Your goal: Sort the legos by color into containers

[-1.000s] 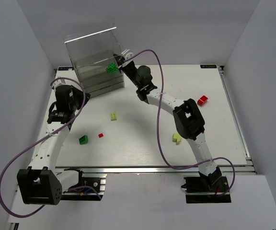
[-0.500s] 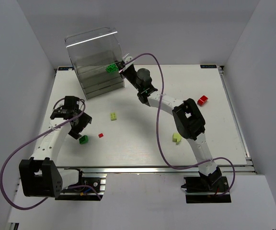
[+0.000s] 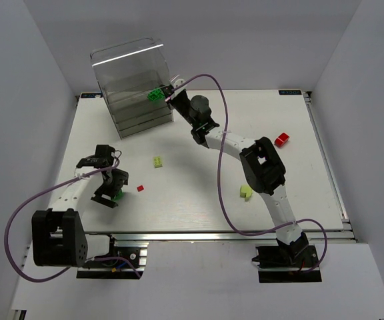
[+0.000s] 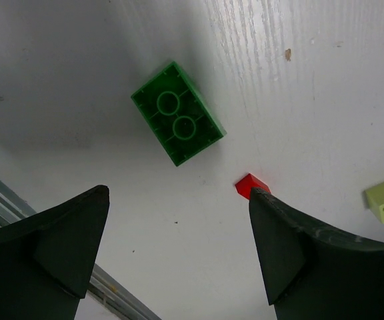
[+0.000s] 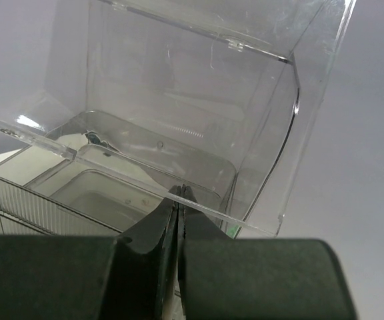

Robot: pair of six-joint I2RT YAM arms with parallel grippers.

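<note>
A dark green lego [image 4: 178,113] lies flat on the white table, and my left gripper [image 4: 179,193] hovers just above it, open with nothing between its fingers. From above, this gripper [image 3: 111,192] partly covers that brick [image 3: 118,195]. A tiny red lego [image 3: 139,189] sits just right of it. Pale yellow-green legos [image 3: 158,161] [image 3: 246,192] and a red one [image 3: 283,139] lie further off. My right gripper [image 5: 179,191] is shut, its tips against the clear front edge of the top container [image 5: 179,133]. Bright green legos [image 3: 155,95] show inside the containers [image 3: 129,87].
The clear cabinet stands at the table's back left corner. The metal rail [image 3: 212,233] of the near table edge runs just on the near side of my left gripper. Purple cables [image 3: 222,167] loop off both arms. White walls close in the left, back and right sides.
My left arm has swung down from beside the cabinet to the near left of the table, over the dark green lego, and its gripper has opened wide. The right arm has hardly moved.
</note>
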